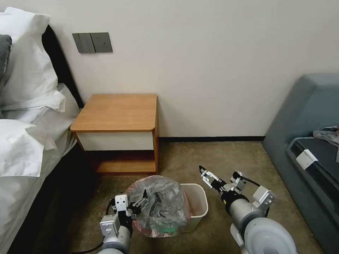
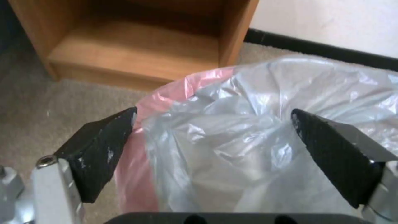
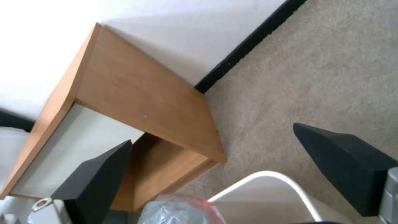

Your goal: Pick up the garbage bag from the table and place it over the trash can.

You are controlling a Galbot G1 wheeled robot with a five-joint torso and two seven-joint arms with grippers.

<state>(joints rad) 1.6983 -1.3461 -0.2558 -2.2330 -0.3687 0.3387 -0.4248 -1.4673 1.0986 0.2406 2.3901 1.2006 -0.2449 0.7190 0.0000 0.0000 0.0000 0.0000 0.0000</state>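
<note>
The garbage bag (image 1: 160, 204), wrinkly grey film with a pinkish edge, is bunched over the left part of the cream trash can (image 1: 198, 208) on the carpet. My left gripper (image 1: 140, 201) is open at the bag's left side. In the left wrist view its black fingers (image 2: 99, 152) stand wide apart with the bag (image 2: 248, 124) bulging between them. My right gripper (image 1: 205, 173) hovers open just above and right of the can's far rim, holding nothing. The right wrist view shows the can's rim (image 3: 286, 183), a bit of the bag (image 3: 178, 211) and the table (image 3: 141, 102). The table (image 1: 116, 113) stands behind the can with a bare top.
A bed with white pillows (image 1: 24, 116) lies along the left. A grey-blue sofa (image 1: 307, 141) stands at the right, with a white card and crumpled cloth on it. The wall and black skirting (image 1: 212, 138) run behind. Open carpet (image 1: 226, 155) lies between the table and the sofa.
</note>
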